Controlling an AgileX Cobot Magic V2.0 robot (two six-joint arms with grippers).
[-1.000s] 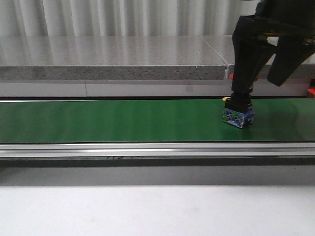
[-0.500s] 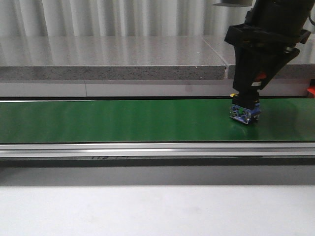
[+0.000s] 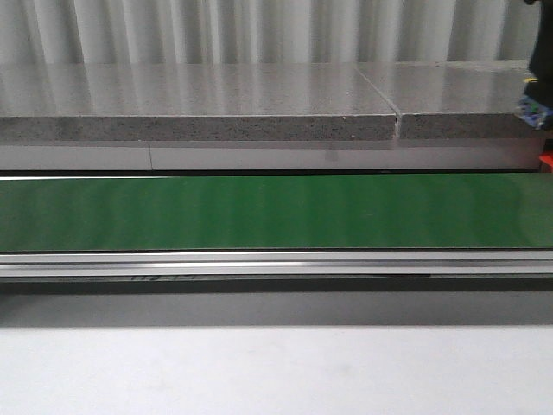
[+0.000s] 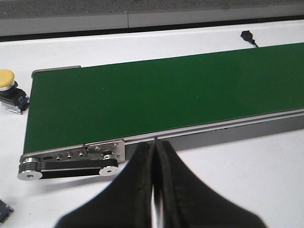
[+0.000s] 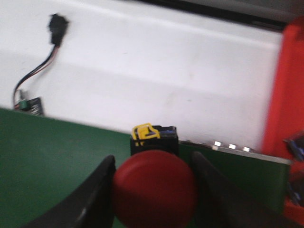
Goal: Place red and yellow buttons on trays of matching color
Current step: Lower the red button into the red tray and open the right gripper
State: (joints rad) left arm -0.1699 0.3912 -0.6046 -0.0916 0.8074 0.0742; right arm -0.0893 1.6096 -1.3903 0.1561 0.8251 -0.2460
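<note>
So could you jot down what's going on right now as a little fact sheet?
right gripper: shut on the red button, lifted above the green belt
red tray: beside the belt's end, close to the held button
left gripper: shut, holding nothing
yellow button: on the white table, just off the belt's end

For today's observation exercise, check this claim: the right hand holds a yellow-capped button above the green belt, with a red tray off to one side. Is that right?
Not quite. The button held in the right hand has a red cap, not yellow, as the right wrist view shows. The rest stands: it is over the green belt, with the red tray off to one side.
</note>
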